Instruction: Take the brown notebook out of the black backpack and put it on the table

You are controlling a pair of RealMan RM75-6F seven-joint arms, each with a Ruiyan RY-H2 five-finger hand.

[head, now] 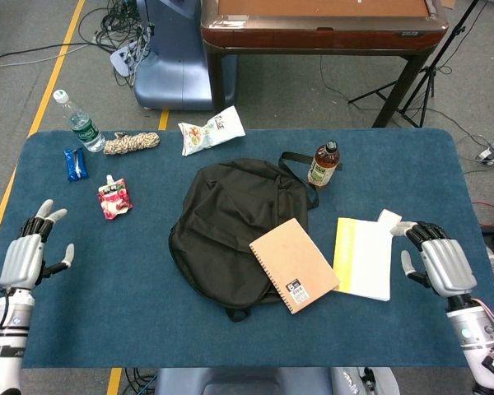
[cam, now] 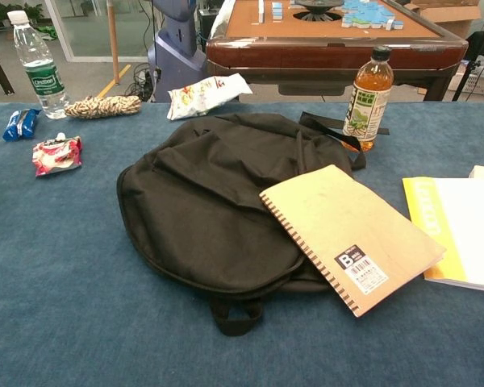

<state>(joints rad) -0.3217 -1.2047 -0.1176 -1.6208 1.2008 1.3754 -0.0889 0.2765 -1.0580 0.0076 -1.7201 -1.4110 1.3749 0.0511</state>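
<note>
Starting at the fingers: both hands only show up in the head view, the chest view doesn't catch either one. The left hand (head: 25, 251) sits near the left edge of the table (head: 132, 321), fingers spread apart and holding nothing. The right hand (head: 442, 262) is over by the right side, fingers loosely apart too, nothing in it, just beside the yellow notebook (head: 364, 258) but not touching it as far as I can tell.

The brown notebook (head: 294, 264) is out of the black backpack (head: 226, 222), lying flat with its upper corner overlapping the bag's lower right edge and the rest on the blue table. The chest view gives a much better look at it (cam: 351, 235): spiral binding along the left edge, barcode label with a "B" near the bottom corner, and the backpack (cam: 210, 201) slumped flat beneath it.

Further out there's a tea bottle (head: 322, 164) standing behind the bag, a snack bag (head: 211, 130), a rope bundle (head: 132, 143), a water bottle (head: 77, 121) and a red pouch (head: 114, 197).
</note>
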